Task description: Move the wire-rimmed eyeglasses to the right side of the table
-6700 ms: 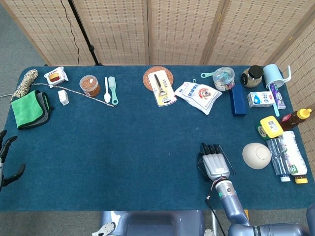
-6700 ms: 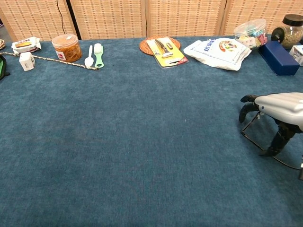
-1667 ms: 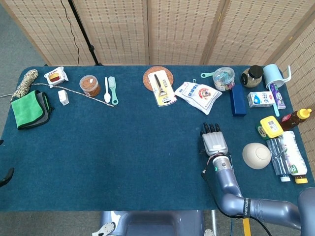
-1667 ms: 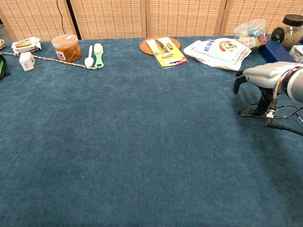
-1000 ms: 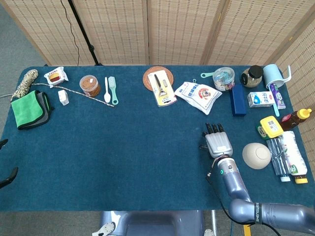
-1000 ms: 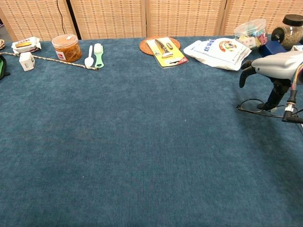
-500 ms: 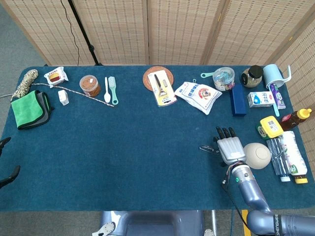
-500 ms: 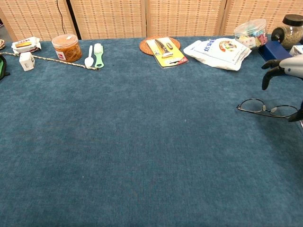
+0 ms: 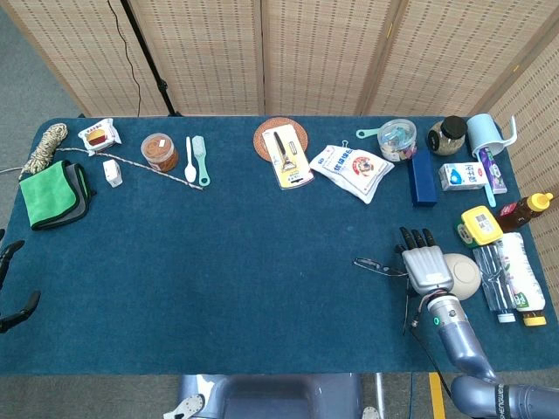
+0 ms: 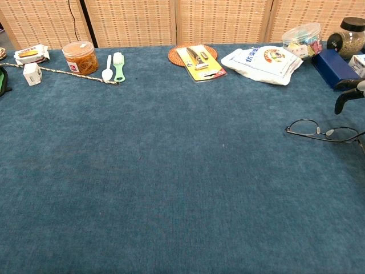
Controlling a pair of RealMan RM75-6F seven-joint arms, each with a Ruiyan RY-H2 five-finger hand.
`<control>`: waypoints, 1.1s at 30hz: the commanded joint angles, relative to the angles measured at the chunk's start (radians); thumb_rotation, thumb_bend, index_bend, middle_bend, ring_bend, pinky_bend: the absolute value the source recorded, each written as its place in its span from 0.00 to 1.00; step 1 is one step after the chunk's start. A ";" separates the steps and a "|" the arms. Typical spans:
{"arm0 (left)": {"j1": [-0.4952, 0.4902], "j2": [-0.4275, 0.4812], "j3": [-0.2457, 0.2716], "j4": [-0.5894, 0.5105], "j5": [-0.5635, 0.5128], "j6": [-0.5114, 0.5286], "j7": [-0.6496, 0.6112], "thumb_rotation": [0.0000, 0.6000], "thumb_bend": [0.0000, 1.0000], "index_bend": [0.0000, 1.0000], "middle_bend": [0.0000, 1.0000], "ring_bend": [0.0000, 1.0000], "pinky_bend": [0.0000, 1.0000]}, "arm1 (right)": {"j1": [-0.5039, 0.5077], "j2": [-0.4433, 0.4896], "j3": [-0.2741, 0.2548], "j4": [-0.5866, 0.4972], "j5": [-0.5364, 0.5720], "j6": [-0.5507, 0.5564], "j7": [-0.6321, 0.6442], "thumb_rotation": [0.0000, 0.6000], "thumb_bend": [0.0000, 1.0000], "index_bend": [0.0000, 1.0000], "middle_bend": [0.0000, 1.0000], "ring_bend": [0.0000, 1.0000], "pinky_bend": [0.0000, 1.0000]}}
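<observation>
One pair of wire-rimmed eyeglasses (image 10: 322, 132) lies flat on the blue worktop (image 10: 171, 171) at the right of the chest view, its thin dark frame carrying two clear oval lenses joined by a small bridge. In the head view the eyeglasses (image 9: 374, 264) show as a fine dark line at the lower right of the frame, partly hidden under the right hand (image 9: 425, 262). That hand hovers palm down, fingers stretched forward and slightly apart, holding nothing; its far side overlaps a cream dome-shaped object (image 9: 463, 276). In the chest view only dark fingertips of the right hand (image 10: 349, 93) enter at the right edge, above the eyeglasses and apart from them. At the lower left edge of the head view, the left hand (image 9: 10, 288) shows only as dark fingers spread wide, empty. A dark blue box (image 9: 422, 178) lies beyond the eyeglasses, toward the upper right.
</observation>
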 commanded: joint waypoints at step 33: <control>0.021 0.016 0.011 -0.005 -0.008 0.018 -0.012 1.00 0.29 0.15 0.00 0.03 0.02 | -0.038 -0.064 0.010 0.117 -0.089 -0.077 0.025 1.00 0.00 0.27 0.00 0.00 0.00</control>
